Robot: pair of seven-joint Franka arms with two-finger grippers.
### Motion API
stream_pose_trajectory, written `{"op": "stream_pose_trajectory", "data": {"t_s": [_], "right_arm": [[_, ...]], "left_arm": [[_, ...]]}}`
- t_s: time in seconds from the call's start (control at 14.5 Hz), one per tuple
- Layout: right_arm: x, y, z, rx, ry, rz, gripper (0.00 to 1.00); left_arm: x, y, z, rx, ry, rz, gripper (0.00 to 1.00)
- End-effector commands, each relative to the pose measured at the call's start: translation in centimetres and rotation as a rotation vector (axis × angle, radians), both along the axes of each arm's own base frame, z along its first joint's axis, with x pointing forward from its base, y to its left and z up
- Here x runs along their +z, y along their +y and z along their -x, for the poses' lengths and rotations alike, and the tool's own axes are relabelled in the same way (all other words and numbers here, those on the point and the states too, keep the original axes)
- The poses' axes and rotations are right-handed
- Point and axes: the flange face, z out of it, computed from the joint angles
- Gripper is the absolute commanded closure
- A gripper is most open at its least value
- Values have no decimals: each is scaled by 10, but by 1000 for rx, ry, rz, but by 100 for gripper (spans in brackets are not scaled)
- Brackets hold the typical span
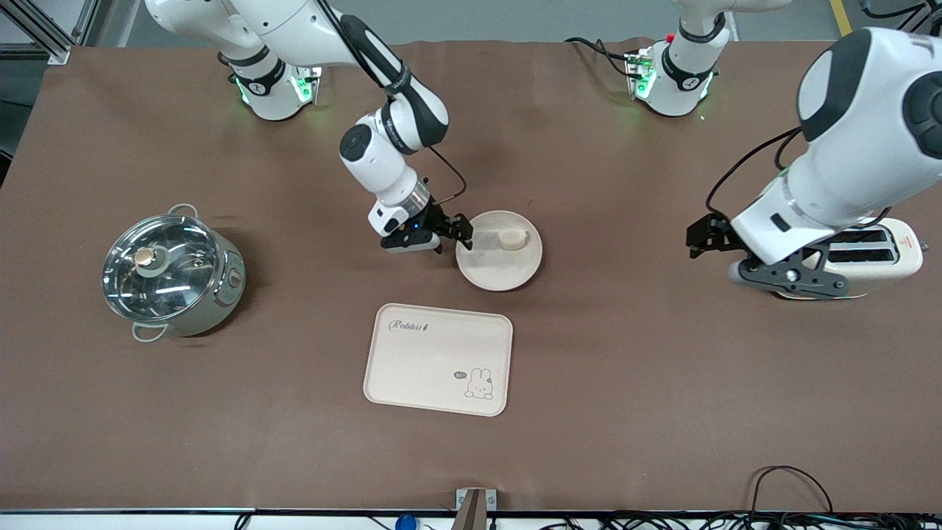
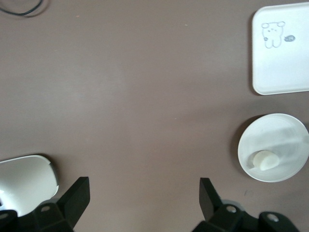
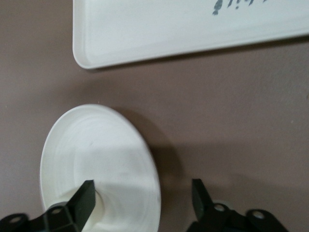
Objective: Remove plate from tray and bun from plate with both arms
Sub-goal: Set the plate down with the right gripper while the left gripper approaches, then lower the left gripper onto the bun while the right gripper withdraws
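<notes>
The round cream plate lies on the table's middle, farther from the front camera than the tray. The pale bun sits in the plate, on its part farther from the camera. My right gripper is open and low at the plate's rim on the right arm's side. In the right wrist view one finger is over the plate and the other is over bare table. My left gripper is open and empty, up over the table beside the toaster. Its wrist view shows the plate and the bun well away.
A rectangular cream tray with a rabbit drawing lies nearer the front camera than the plate. A steel pot with a glass lid stands toward the right arm's end. A white toaster stands under the left arm.
</notes>
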Motion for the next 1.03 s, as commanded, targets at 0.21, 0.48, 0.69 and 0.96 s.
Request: {"op": "stream_pose_trajectory", "data": {"t_s": [0.21,0.48,0.69,0.96], "right_arm": [[99,-110,-146,136,51,126,0],[187,-205,-208,211,70,287,0],[241,-281,-212,169,106,295,0],[328,-376,-193,139,120,394,0]], "left_arm": [[-68,-65,-13,51,26,18,0],[-119,-115,19,232,127,-42,0],[-163,-156,40,373,180,-106,0],[-235,-228,78,597,220,-177,0]]}}
